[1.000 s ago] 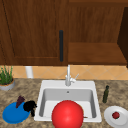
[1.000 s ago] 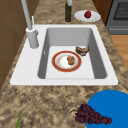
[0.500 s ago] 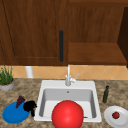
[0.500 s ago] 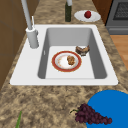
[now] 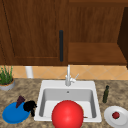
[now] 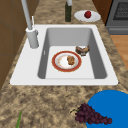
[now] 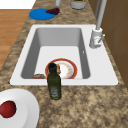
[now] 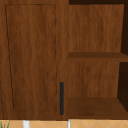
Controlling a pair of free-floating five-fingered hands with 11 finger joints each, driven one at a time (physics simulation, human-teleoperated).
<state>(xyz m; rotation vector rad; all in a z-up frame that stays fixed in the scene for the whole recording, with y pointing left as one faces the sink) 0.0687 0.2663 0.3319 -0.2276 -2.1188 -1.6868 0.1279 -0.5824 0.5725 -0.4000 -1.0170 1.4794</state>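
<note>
Left robot hand (image 5: 30, 106) low at the left, between the sink (image 5: 42, 100) and the blue plate (image 5: 11, 116) on the tabletop (image 5: 27, 87); grip impossible to tell. Grapes (image 5: 20, 101) on the plate's far edge, just left of and beyond it.

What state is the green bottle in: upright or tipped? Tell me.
Upright: the bottle stands on its base on the counter, neck up, beside the sink.

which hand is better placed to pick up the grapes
Left, most likely. In the front view the left hand hovers at the right edge of the blue plate, close beside the grapes, on the counter left of the sink. It should need just a short reach.
</note>
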